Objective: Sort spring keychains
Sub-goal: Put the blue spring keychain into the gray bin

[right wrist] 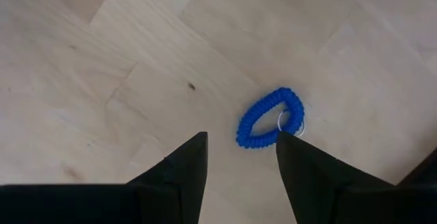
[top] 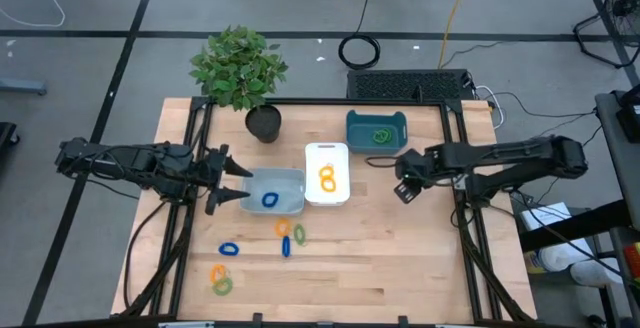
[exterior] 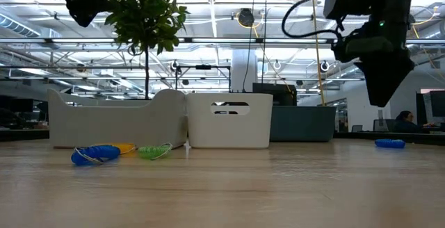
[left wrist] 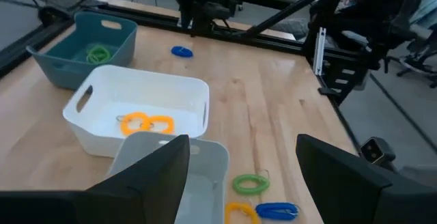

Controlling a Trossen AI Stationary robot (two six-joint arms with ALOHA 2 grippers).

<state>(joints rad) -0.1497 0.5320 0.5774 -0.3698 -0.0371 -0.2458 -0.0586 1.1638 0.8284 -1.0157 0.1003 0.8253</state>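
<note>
A blue spring keychain (right wrist: 270, 118) lies flat on the table, just ahead of my right gripper (right wrist: 239, 142), which is open, points down and hangs clear above the wood (exterior: 382, 96). My left gripper (top: 235, 183) waits open and nearly level at the left end of the grey tray (top: 290, 178), which holds a blue keychain (top: 270, 200). The white tray (top: 327, 153) holds orange keychains (top: 327, 178). The teal tray (top: 355, 128) holds a green one (top: 381, 136). Several loose keychains lie nearer the front: orange (top: 283, 228), green (top: 299, 235), blue (top: 229, 249).
A potted plant (top: 263, 123) stands behind the grey tray at the table's far side. Bare wood stretches around the right gripper and along the table's right half. More keychains, orange (top: 218, 271) and green (top: 222, 285), lie near the front left.
</note>
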